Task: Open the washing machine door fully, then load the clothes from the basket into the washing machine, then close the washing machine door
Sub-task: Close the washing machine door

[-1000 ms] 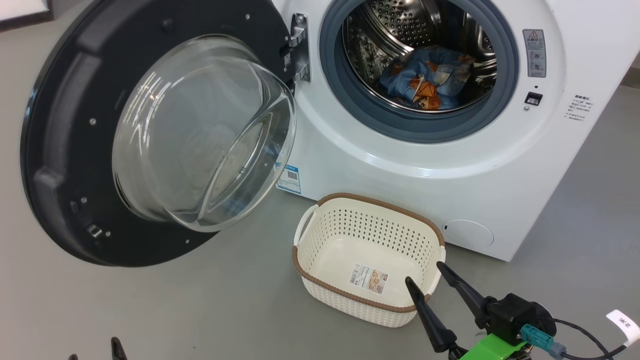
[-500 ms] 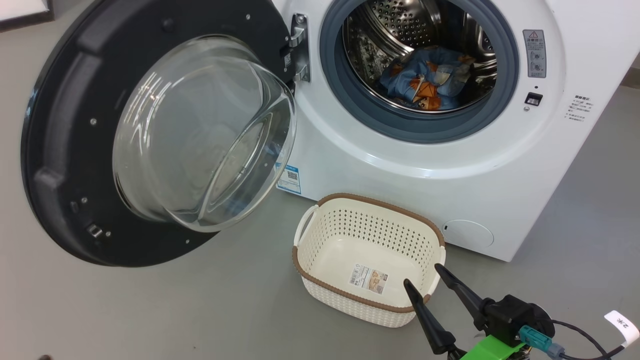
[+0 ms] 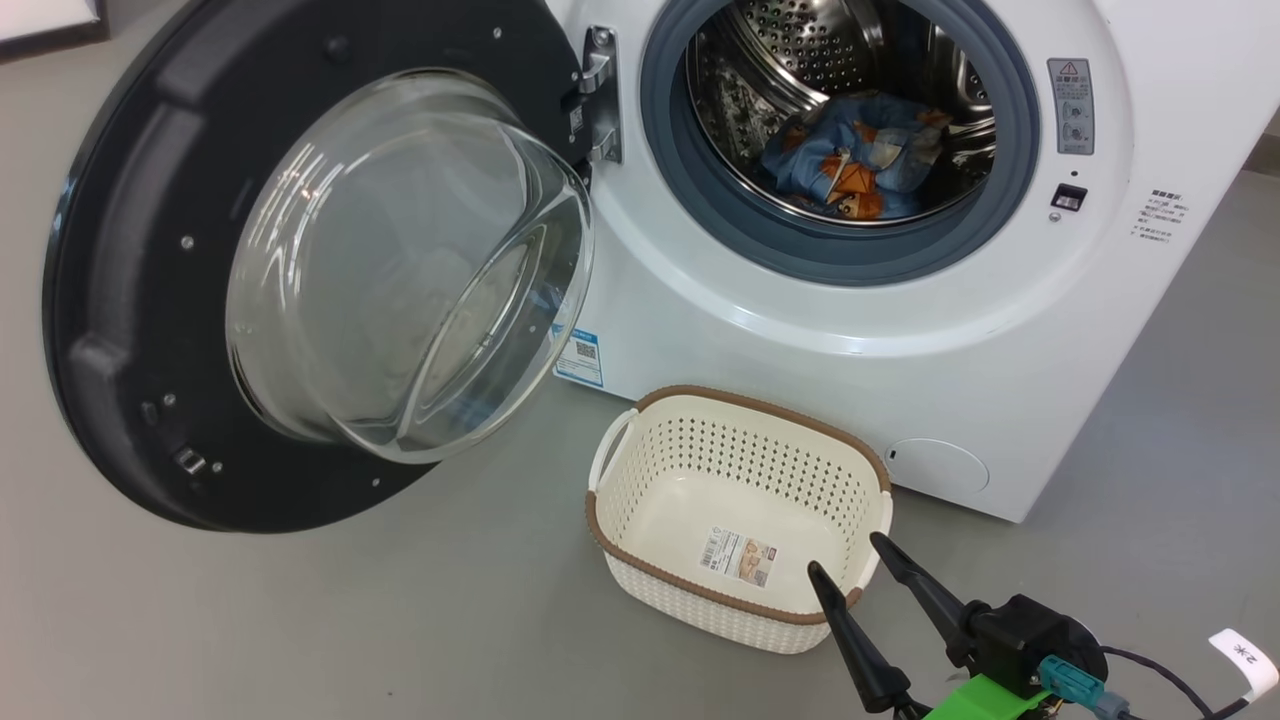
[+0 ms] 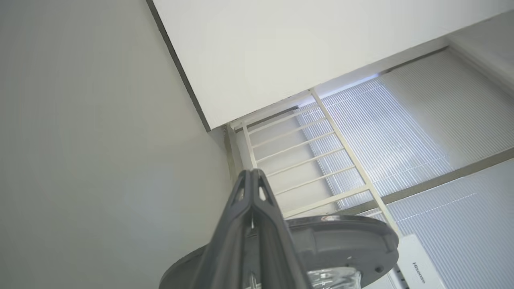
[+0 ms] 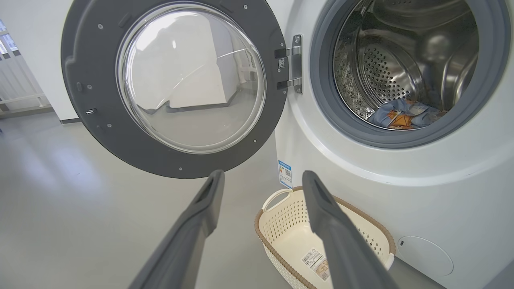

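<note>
Right claw: two long, dark, tapered fingers on a black housing. Bright green bracket beneath. Teal connector joins a thin black cable. White tag bears a dark marking. Left claw: grey fingers, slotted cut-outs near the tips.

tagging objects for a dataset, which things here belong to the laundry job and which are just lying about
Job:
washing machine door, open
clothes, inside the machine
basket, empty
washing machine

Just there:
blue sticker
warning label
white railing
</note>
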Available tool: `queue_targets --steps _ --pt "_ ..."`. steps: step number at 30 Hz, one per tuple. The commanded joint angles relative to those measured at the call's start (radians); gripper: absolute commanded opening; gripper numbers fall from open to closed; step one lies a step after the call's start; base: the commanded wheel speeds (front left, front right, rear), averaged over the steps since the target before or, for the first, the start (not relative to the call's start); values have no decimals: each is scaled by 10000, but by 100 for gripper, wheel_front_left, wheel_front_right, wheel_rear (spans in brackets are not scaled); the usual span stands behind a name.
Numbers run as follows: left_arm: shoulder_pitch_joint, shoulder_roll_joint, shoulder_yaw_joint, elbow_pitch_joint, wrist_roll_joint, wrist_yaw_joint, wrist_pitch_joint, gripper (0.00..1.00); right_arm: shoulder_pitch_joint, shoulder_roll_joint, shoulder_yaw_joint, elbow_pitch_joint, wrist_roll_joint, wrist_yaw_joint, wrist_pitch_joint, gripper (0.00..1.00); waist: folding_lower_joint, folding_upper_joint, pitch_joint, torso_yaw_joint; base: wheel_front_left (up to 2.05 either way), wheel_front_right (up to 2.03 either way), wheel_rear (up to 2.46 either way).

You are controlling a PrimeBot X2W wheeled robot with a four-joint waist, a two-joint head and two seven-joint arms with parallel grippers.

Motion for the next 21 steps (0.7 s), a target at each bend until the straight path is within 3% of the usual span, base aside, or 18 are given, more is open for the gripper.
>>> queue_targets --steps 1,4,6,8,14,21 --pt "-875 779 686 -45 -639 145 444 0 -18 -52 249 -223 156 16 -49 100 0 0 20 6 0 0 0" --pt "-1850 1673 1254 710 -1826 480 1369 0 13 -100 304 -173 187 16 -49 100 0 0 36 -3 0 0 0" --pt "-2844 2658 1517 1930 -2370 781 1973 0 63 -133 351 -151 211 16 -49 100 0 0 14 -47 0 0 0" --pt "-3523 3179 1548 2708 -2611 938 2286 0 155 -145 301 -159 216 16 -49 100 0 0 -24 -88 0 0 0" --pt "-4973 3990 1276 4233 -2838 1208 2815 0 545 -196 147 -187 184 16 -49 100 0 0 -108 -183 0 0 0" --pt "-6238 4367 673 5886 -2905 831 3565 0 1055 -300 -57 -277 128 16 -49 100 0 0 -182 -347 0 0 0"
